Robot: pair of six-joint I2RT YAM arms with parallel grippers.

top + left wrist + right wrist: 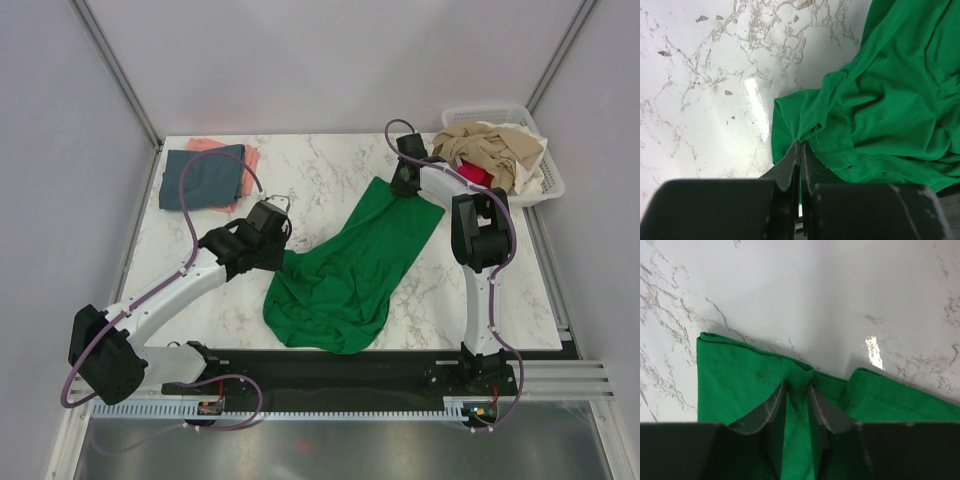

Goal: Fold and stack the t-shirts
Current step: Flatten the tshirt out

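Note:
A bright green t-shirt (350, 265) lies stretched diagonally across the middle of the marble table (330, 160). My left gripper (283, 252) is shut on its near-left edge; in the left wrist view the fingertips (800, 145) pinch a gathered corner of green cloth (880, 95). My right gripper (403, 188) is at the shirt's far end, its jaws closed around a puckered fold of the hem (807, 371). A folded slate blue-grey t-shirt (203, 178) rests on a salmon pink one (250, 158) at the far left. Beige (495, 148) and magenta-red (475, 175) t-shirts lie crumpled in the basket.
A white slatted basket (545, 190) stands at the back right corner, beside my right arm. Grey walls close off the table's far side and both flanks. A black strip and the arm bases run along the near edge.

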